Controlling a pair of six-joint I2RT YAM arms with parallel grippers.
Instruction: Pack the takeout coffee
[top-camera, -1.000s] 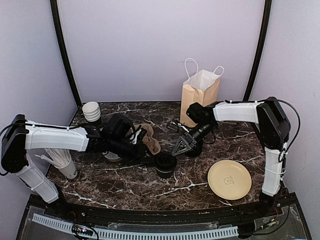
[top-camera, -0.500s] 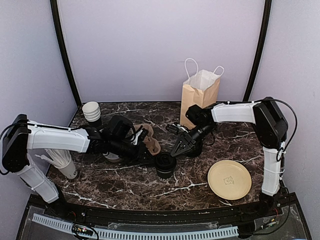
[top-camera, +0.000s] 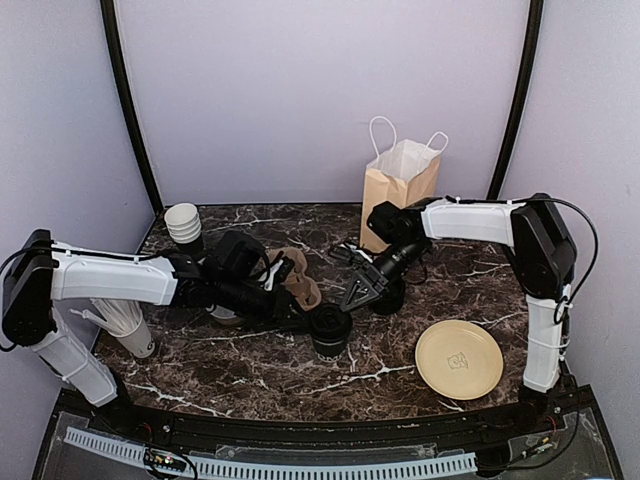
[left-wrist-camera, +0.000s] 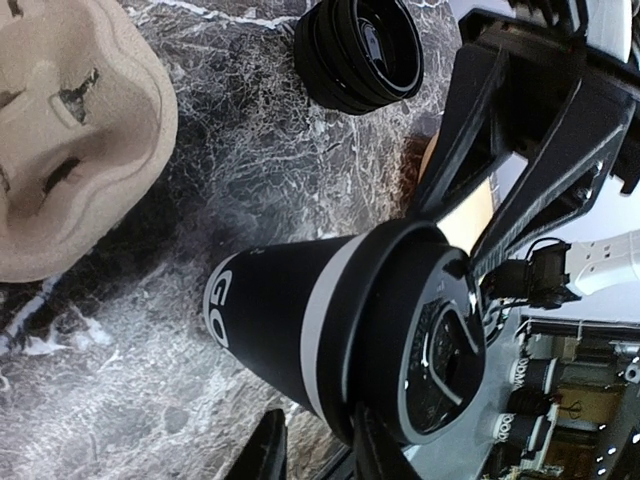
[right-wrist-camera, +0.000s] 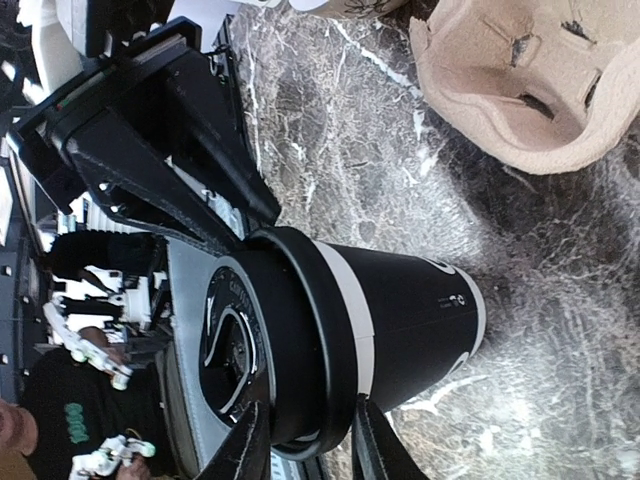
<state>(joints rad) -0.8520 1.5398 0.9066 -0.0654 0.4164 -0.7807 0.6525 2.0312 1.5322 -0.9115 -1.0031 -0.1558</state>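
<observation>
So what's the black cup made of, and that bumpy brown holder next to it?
The black cup looks like paper, matte with printed white letters. Its lid seems to be plastic: smooth, slightly glossy, with moulded ridges. The brown holder is probably moulded paper pulp: dull, rough and fibrous, with soft rounded edges.

Top view: lit evenly and softly from above, sharp throughout, with faint shadows on the surface (top-camera: 250, 370). Wrist views: sharp on the cup (left-wrist-camera: 270, 300), glossy on its lid (left-wrist-camera: 420, 340), overexposed toward bright backgrounds, slightly blurred along the lower edge.
</observation>
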